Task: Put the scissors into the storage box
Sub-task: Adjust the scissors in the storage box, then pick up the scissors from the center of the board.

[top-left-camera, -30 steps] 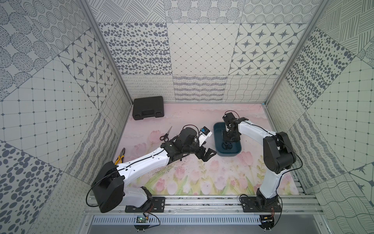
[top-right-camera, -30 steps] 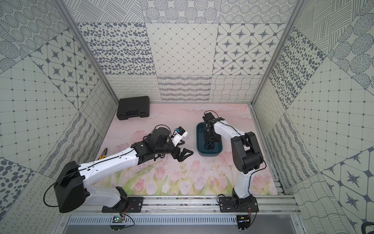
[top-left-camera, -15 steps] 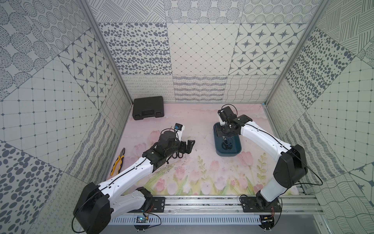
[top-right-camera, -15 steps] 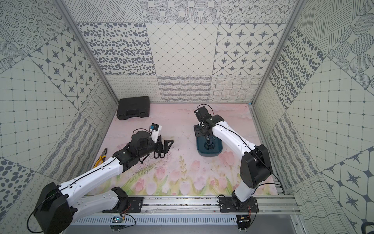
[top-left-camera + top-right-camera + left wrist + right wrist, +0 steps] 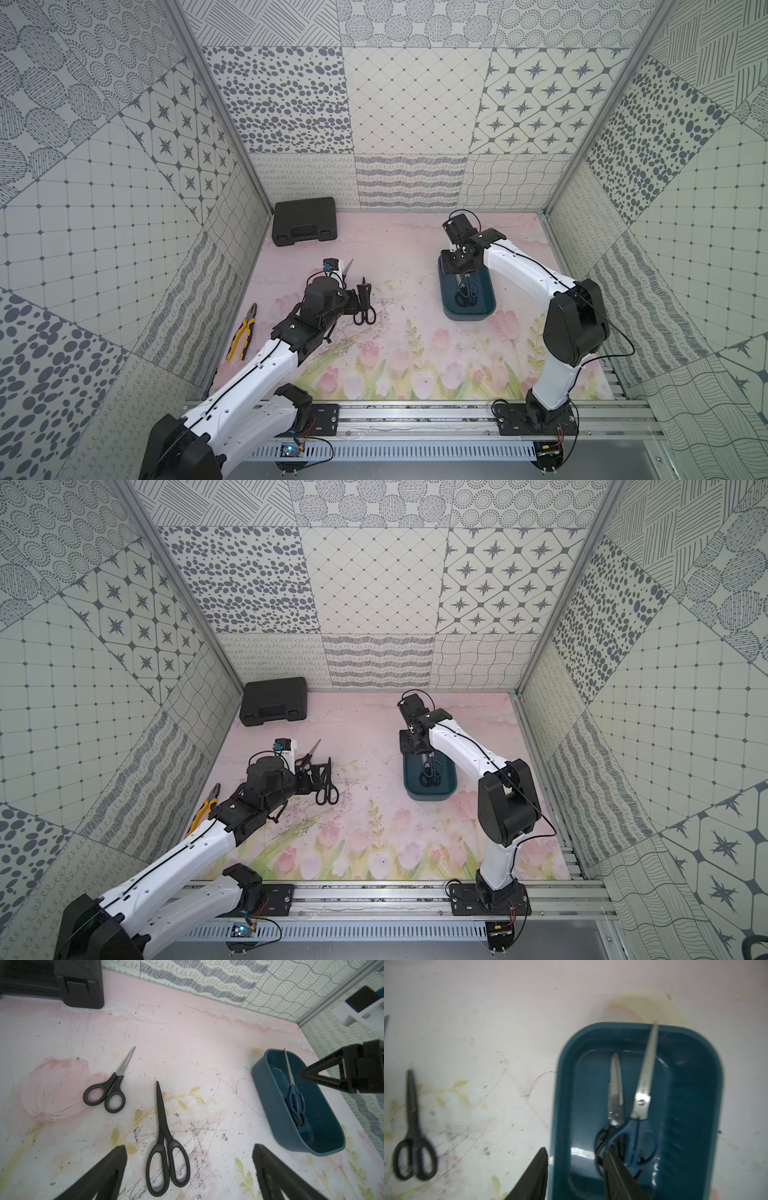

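1. In the left wrist view, two pairs lie flat on the pink flower-printed worktop [image 5: 207, 1043]. The long all-black scissors [image 5: 164, 1136] are at lower centre. The small black-handled scissors with grey blades [image 5: 110, 1086] are at middle left.
2. The dark teal plastic storage box [image 5: 270, 1095] sits at the right of that frame. It already holds the blue-handled scissors [image 5: 642, 1103], whose blade tip leans on the far rim. A black-handled pair [image 5: 615, 1088] lies partly under them.
3. The left tool [image 5: 189, 1147] is spread wide and pinches nothing. It hovers over the long all-black scissors, whose loops sit between its fingertips in its wrist view.
4. The right tool [image 5: 575, 1148] is partly spread and empty, above the box's far end. In its wrist view, one finger overlaps the handles inside and the other lies outside the wall.
5. The scissors are probably light, rigid and thin. They lie flush with the worktop, so there is little edge to get under.
6. The blades look slick and tapered, so a pinch there is likely to slip. The better hold is across the neck, where the handles meet the pivot, or across the thicker plastic loops.
7. A hold far from the middle would likely let the long pair tip. A loose pivot could also let the blades swing apart.
8. The box looks long enough for the pair to go in lengthwise.
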